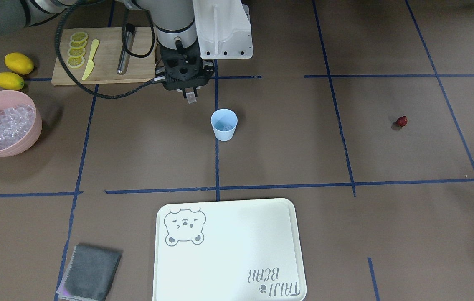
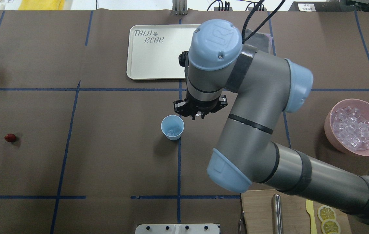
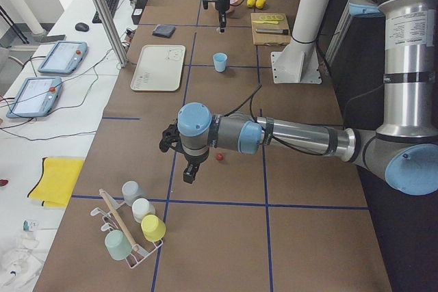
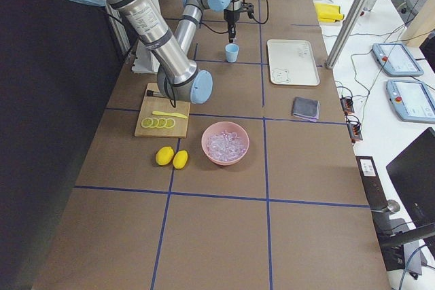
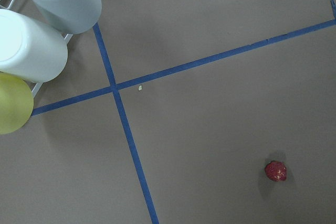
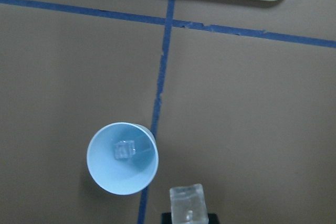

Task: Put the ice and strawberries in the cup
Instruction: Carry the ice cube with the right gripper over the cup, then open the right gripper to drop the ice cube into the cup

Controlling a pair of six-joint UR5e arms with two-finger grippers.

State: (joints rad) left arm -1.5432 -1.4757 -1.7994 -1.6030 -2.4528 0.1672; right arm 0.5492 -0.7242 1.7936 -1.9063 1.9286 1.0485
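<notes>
The right tool [image 1: 190,94] points straight down and is clenched on one ice cube [image 6: 186,203]; it hangs above the tabletop [image 1: 287,159] just beside the cup [image 1: 224,124], offset toward the robot's right, and is not over the mouth; the cup stands upright on a tape line near the middle of the tabletop, with a lone cube [image 6: 124,150] lying on its floor; the step in hand is judged to be ice transfer, late in the carry; the next move calls for a short sideways shift to centre the held cube over the rim, then a low release so that the cube neither bounces out nor tips the light cup; the loose ice [image 1: 3,125] fills the pink bowl [image 1: 32,142], well apart on the robot's right; the strawberry [image 1: 401,121] lies on the tabletop well apart on the robot's left, not yet in the cup; the left tool [image 3: 188,174] hangs near the strawberry and appears only in the exterior left view, so its state cannot be told; the right wrist view shows most plainly the cup contents and the gap between held cube and rim; in the overhead view the held cube cannot be made out; the left wrist view shows the strawberry but no fingers.
</notes>
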